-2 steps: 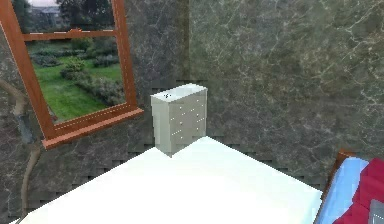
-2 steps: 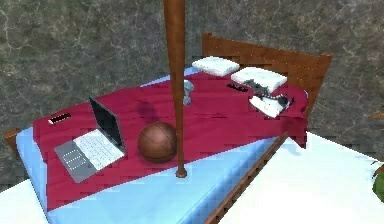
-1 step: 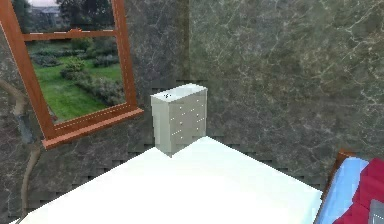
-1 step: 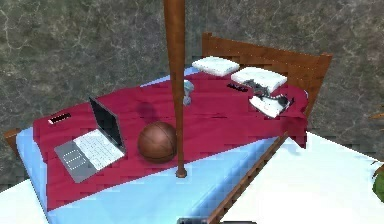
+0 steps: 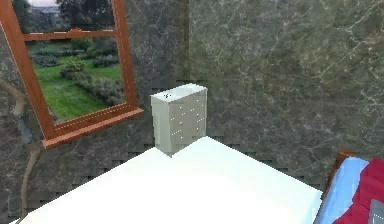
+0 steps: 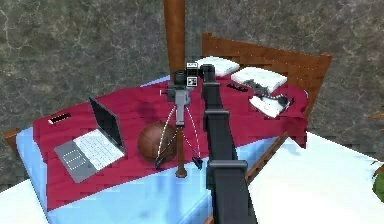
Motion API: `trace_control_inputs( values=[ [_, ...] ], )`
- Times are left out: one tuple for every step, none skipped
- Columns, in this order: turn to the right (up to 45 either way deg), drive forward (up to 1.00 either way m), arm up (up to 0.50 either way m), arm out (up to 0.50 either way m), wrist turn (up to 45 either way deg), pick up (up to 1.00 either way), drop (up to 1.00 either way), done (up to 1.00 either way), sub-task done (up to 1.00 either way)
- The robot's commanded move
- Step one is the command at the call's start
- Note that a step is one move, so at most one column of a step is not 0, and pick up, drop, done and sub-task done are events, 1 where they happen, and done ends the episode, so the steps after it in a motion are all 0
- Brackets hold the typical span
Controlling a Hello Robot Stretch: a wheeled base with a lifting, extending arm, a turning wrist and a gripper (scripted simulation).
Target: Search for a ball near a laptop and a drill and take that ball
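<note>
Saw the arm [image 6: 222, 160] nearest, a dark bar reaching out over the bed [image 6: 100, 200], with the gripper [image 6: 180, 125] at its far end. Found the ball [image 6: 152, 142], brown and round, lying on the red blanket [image 6: 120, 105] right at the gripper. Could not tell whether touching it, nor whether anything was held. Noted an open laptop [image 6: 95, 142] just beside the ball, toward the arm side view's left, and a small white-and-dark thing [image 6: 272, 103] near the pillows [image 6: 240, 72], possibly the drill. Judged the search done and the approach made, the grasp and lift not yet evident. Spotted one container in the forward view, a pale dresser [image 5: 180, 118] against the wall, drawers in, contents hidden.
</note>
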Motion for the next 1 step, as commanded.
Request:
trace_control_inputs(
  values=[
    [0.0, 0.0, 0.0, 0.0, 45.0, 0.0, 0.0, 0.0, 0.0]
  ],
)
